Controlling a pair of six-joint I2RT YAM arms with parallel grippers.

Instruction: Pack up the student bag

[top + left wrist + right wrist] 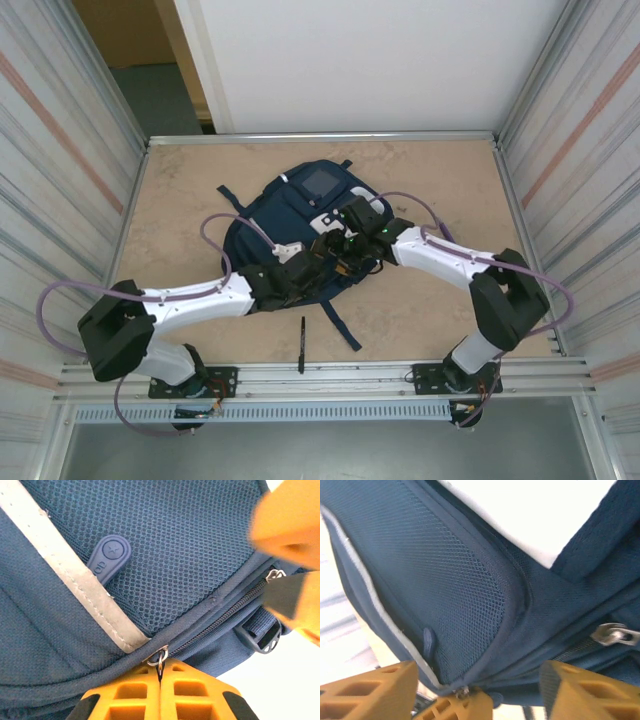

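Observation:
The navy student bag lies flat in the middle of the table, with a white patch near its far end. My left gripper is shut on the bag's zipper pull, and its metal ring sticks out between the orange fingertips at the end of the zip. A grey stripe and a rubber tab sit on the mesh pocket above. My right gripper stands open, its fingers wide apart over the same bag edge. From above, the left gripper and right gripper almost meet.
A black pen lies on the table near the front edge, beside a loose bag strap. A second metal zipper pull shows at the right. Metal walls enclose the table on the left and right.

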